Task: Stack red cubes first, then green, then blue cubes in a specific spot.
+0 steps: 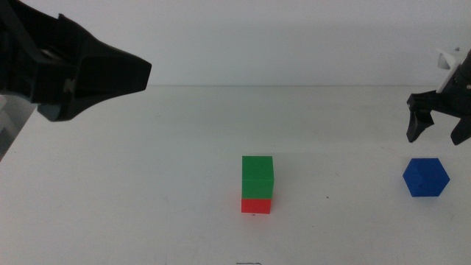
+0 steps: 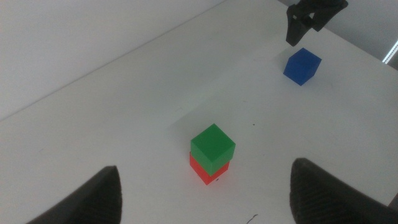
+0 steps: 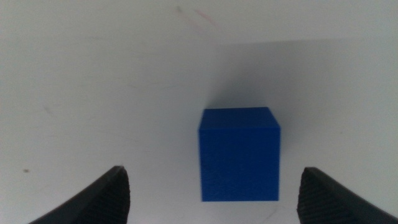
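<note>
The green cube (image 1: 257,171) sits squarely on the red cube (image 1: 255,205) at the table's middle front. The stack also shows in the left wrist view, green cube (image 2: 212,145) on red cube (image 2: 204,173). The blue cube (image 1: 425,177) lies alone on the white tabletop at the right. My right gripper (image 1: 436,138) hangs open just above and behind it; in the right wrist view the blue cube (image 3: 239,152) lies between its fingers (image 3: 102,196), untouched. My left gripper (image 1: 136,73) is open and empty, raised at the upper left, well away from the stack.
The white table (image 1: 147,191) reaches to a far edge against a pale wall. The right gripper (image 2: 309,18) shows in the left wrist view beside the blue cube (image 2: 302,66). A few faint marks are on the tabletop.
</note>
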Robot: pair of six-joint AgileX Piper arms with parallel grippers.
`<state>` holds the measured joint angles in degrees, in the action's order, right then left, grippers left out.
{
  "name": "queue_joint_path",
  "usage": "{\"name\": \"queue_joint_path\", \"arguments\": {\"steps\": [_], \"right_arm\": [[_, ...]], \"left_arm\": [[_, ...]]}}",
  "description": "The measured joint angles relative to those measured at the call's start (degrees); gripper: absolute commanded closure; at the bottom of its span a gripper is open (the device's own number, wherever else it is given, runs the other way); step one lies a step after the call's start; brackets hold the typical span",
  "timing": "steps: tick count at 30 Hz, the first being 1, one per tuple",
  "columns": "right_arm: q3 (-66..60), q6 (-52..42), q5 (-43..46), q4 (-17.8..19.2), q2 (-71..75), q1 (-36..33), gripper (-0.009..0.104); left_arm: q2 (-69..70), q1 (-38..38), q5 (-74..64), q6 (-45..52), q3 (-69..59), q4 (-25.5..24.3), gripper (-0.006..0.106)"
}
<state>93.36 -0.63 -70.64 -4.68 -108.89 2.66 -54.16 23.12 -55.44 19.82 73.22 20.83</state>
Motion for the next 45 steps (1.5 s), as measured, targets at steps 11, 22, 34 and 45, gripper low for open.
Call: {"name": "queue_joint_path", "arguments": {"steps": [11, 22, 34, 45], "right_arm": [[-3.19, 0.63, 0.34, 1.52, -1.68, 0.00, 0.017], [-5.34, 1.05, 1.28, 2.86, -4.48, 0.00, 0.017], [-6.23, 1.05, 5.30, 3.03, -6.68, 0.00, 0.017], [-6.23, 1.86, 5.91, 3.03, -8.67, 0.00, 0.020]], "left_arm": [[0.00, 0.00, 0.00, 0.00, -0.06, 0.00, 0.009], [0.00, 0.00, 0.00, 0.00, -0.06, 0.00, 0.009], [0.00, 0.00, 0.00, 0.00, -0.06, 0.00, 0.009], [0.00, 0.00, 0.00, 0.00, -0.06, 0.00, 0.009]]}}
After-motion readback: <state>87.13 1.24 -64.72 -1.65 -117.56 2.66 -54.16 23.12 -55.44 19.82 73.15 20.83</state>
